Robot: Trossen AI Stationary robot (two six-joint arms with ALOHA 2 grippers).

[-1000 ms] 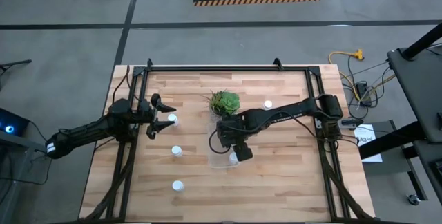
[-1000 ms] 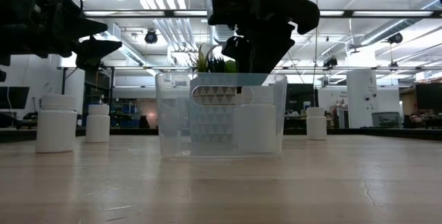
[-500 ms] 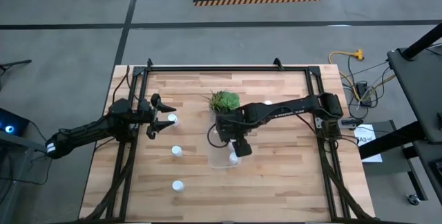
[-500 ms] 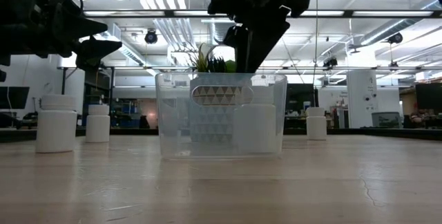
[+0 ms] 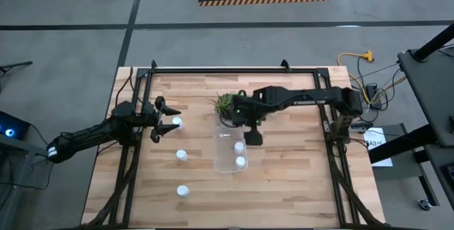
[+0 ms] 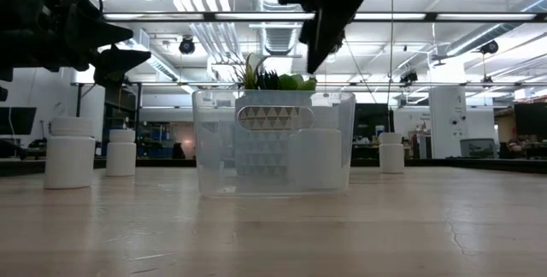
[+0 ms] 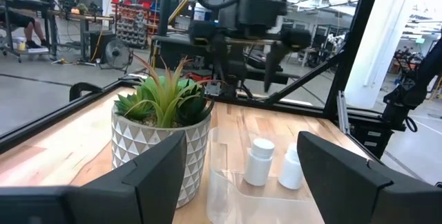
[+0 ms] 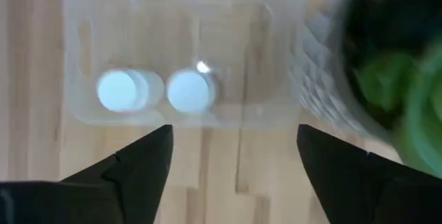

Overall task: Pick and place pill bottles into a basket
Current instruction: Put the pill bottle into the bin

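Your overhead camera gives the basket (image 5: 230,152) as a clear bin whose long axis runs from the potted plant (image 5: 228,104) toward the table's (image 5: 291,187) near edge, with the plant touching or just beside its far end. Two pill bottles (image 5: 240,146) stand inside it, upright, caps up, one behind the other along that axis. Your right gripper (image 5: 251,128) hangs above the basket's plant end, jaws apart and holding nothing.

The low camera cannot separate those two bottles; it shows one pale shape (image 6: 314,159) through the basket's front wall, the plant's leaves rising behind the rim. It does show the basket's short end facing you.

Your right wrist camera looks straight down on both white caps (image 8: 190,90), side by side against one basket wall.

Well left of the basket, your left gripper (image 5: 165,118) hovers with jaws apart around nothing, a bottle (image 5: 176,123) just beside it. Two more bottles (image 5: 181,155) stand left of the basket.
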